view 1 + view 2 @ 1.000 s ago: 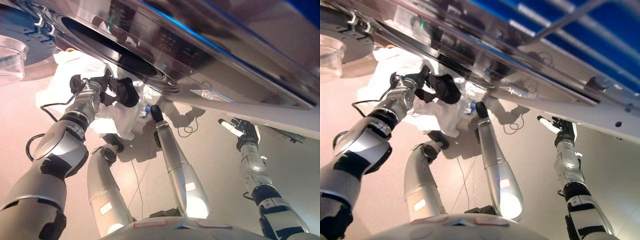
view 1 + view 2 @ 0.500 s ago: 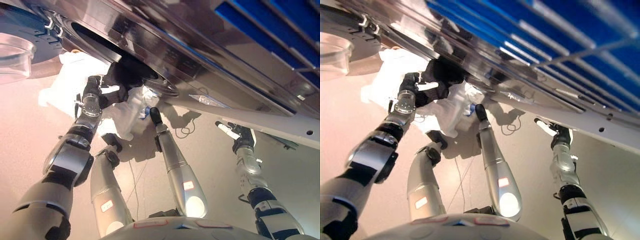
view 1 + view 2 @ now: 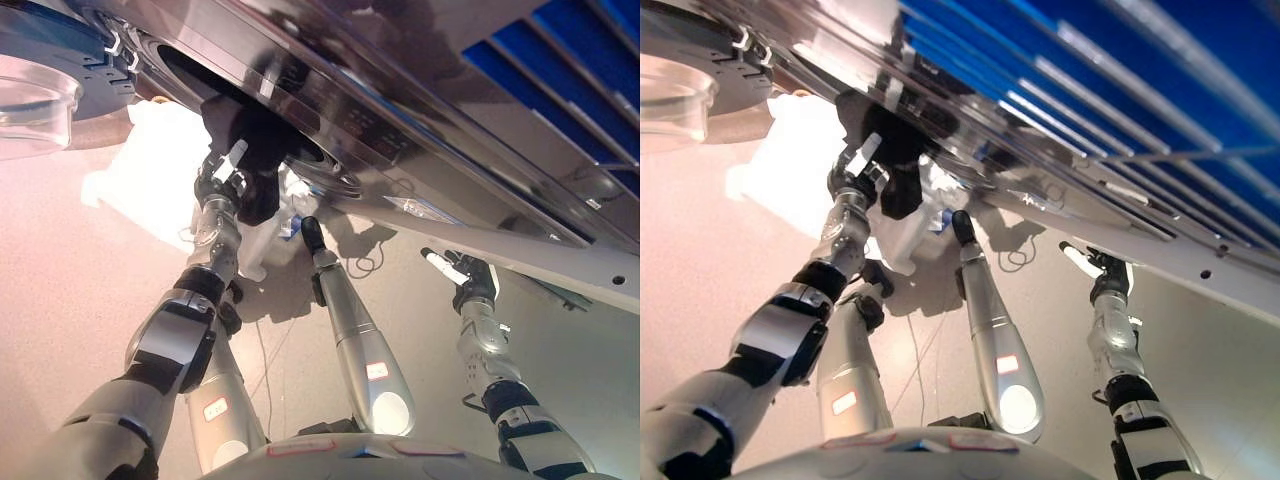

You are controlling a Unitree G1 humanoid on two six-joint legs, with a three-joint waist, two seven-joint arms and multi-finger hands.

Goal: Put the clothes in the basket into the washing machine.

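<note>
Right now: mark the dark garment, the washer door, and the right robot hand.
dark garment (image 3: 245, 135), left eye view, bunched middle at the drum opening
washer door (image 3: 35, 90), left eye view, glass bowl
right robot hand (image 3: 462, 278), left eye view, palm

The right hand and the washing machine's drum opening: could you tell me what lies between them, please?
In the left eye view, between the right hand and the drum opening lies bare floor, then the white clothes; nearer the opening, the dark garment in the left hand.
</note>
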